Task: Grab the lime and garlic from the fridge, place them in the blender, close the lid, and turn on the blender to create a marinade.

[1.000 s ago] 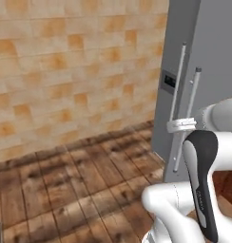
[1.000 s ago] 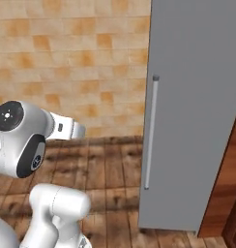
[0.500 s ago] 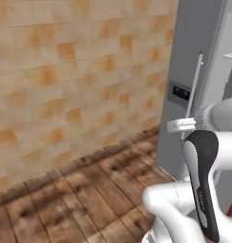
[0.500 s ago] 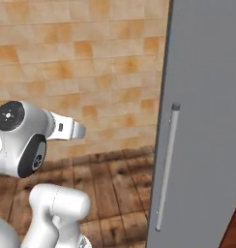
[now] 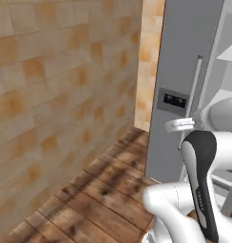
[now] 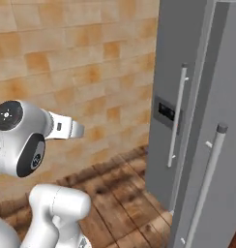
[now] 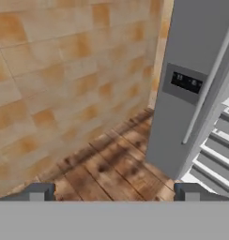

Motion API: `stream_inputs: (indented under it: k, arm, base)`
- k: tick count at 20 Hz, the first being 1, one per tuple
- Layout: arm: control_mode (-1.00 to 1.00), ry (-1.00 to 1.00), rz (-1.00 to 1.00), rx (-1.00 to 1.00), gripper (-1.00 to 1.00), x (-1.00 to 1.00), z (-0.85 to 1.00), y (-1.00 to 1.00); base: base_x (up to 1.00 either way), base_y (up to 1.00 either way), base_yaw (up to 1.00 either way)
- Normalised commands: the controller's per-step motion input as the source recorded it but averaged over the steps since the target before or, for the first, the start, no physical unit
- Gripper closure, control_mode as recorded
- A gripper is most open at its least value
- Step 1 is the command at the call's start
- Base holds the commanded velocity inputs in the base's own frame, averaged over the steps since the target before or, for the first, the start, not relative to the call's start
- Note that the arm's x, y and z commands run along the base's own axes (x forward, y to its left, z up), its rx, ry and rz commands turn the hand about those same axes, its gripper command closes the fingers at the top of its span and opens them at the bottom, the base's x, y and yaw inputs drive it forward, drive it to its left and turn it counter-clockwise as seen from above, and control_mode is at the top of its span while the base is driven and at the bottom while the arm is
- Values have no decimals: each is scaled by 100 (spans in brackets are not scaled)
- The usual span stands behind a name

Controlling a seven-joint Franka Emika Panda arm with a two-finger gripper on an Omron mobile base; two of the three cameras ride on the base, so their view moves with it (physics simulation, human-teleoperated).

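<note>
The tall grey fridge [image 5: 184, 57] stands ahead to the right, with a long vertical bar handle [image 5: 193, 95] and a small dark display panel [image 5: 173, 100]. In the right base view the fridge [image 6: 173, 72] shows its left door shut. A second door [image 6: 221, 97] with its own handle swings out nearer the camera. White shelves [image 7: 215, 159] show beside the left door in the hand view. My gripper [image 7: 114, 193] is open, fingertips wide apart with nothing between them, well short of the fridge [image 7: 196, 42]. The lime, garlic, blender and lid are out of view.
An orange-tan tiled wall [image 5: 56, 95] runs along the left and stops short of the fridge. Dark wooden floor [image 5: 103, 190] lies between the base and the fridge. My own white arm fills the lower right of the left base view.
The whole picture has shifted, so the base has moved. The fridge is now larger and nearer, and its second door and inner shelves have come into view.
</note>
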Motion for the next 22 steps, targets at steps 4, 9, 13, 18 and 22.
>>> stream_inputs:
  k: [4, 9, 13, 18, 22]
  arm:
    - [100, 0, 0, 0, -100, 0, 0, 0]
    - [100, 0, 0, 0, -100, 0, 0, 0]
    - [100, 0, 0, 0, -100, 0, 0, 0]
    - [100, 0, 0, 0, -100, 0, 0, 0]
    - [100, 0, 0, 0, -100, 0, 0, 0]
  base:
    - [78, 67, -68]
    - [72, 35, -70]
    - [76, 19, -68]
    - [77, 23, -68]
    - [74, 64, -68]
